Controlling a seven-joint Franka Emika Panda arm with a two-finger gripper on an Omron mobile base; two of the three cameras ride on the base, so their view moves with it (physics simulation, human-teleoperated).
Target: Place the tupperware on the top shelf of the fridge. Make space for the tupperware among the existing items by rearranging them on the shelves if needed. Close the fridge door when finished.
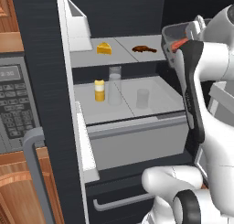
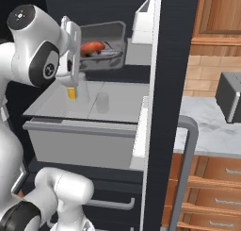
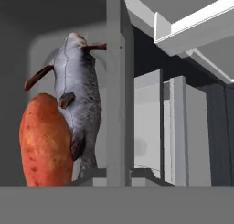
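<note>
Blurred digits, seemingly "2:30", are shown on the silver microwave's dark display (image 1: 9, 73); keypad markings cannot be read.

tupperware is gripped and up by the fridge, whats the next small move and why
Probably carry the tupperware in over the top shelf, toward the bare stretch to the right of the brown morsel. The hand is shut on its rim and holds it tilted at the shelf's right edge, at about shelf height.

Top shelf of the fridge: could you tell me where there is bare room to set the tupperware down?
On the top shelf, bare patches lie to the right of the brown morsel, and along the front edge. The gripper holds the tupperware at the right end.
</note>
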